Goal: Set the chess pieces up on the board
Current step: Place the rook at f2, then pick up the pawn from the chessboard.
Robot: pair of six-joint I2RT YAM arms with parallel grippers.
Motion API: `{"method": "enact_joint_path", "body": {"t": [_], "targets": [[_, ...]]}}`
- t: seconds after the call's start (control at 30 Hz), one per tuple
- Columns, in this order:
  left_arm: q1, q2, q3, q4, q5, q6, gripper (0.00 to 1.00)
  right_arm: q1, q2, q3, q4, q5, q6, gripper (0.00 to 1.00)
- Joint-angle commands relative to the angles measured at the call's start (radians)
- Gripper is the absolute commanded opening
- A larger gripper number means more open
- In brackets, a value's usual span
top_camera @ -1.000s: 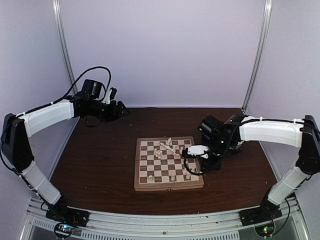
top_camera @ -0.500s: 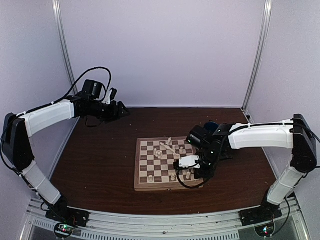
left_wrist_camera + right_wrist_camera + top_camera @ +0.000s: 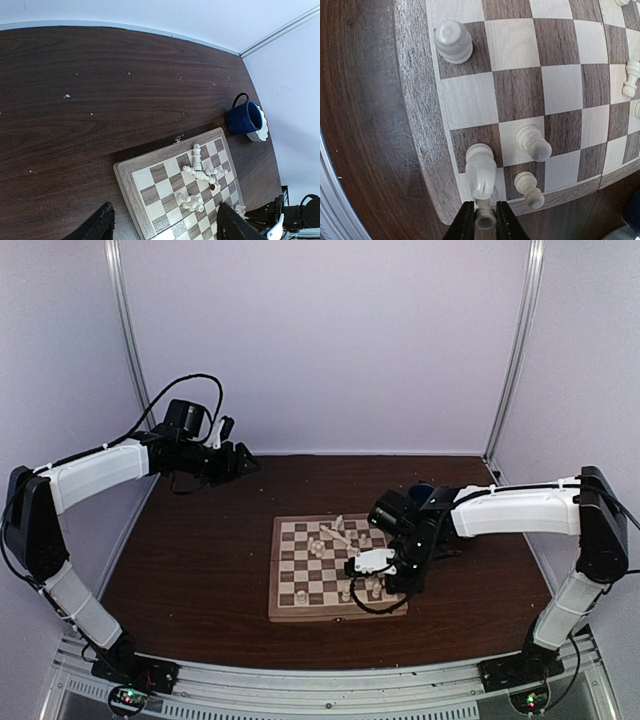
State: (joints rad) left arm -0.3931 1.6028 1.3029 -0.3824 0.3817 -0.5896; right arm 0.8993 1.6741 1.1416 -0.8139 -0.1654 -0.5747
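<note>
Right gripper (image 3: 484,223) swung from right side of board (image 3: 415,125) to its near-right corner. Fingers narrow, pinching piece (image 3: 485,215) over edge row. I see few others standing nearby. Heap (image 3: 200,175) mid-board lies toppled. Left gripper (image 3: 165,227) wide, empty, parked far-left. Mostly undone.

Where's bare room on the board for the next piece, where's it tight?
Free: the board's left files, from left rim to the jumbled cluster, bar one near-row pawn; table left of the board. Tight: near-right corner, pieces crowd the right gripper.
</note>
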Motion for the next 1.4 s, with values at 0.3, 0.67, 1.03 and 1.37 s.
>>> {"method": "enact_joint_path", "body": {"t": [0.3,0.67,1.03,1.37], "targets": [[0.007,0.006,0.029,0.030,0.010,0.001,0.70,-0.001,-0.051,0.075,-0.081,-0.009,0.007,0.28],[0.007,0.009,0.028,0.030,0.008,0.002,0.70,-0.159,0.058,0.345,-0.110,-0.048,0.087,0.31],[0.007,0.009,0.033,0.025,0.010,0.004,0.70,-0.180,0.331,0.570,-0.138,-0.016,0.148,0.42],[0.007,0.009,0.035,0.025,0.017,0.003,0.70,-0.202,0.427,0.644,-0.152,0.021,0.185,0.41]]}}
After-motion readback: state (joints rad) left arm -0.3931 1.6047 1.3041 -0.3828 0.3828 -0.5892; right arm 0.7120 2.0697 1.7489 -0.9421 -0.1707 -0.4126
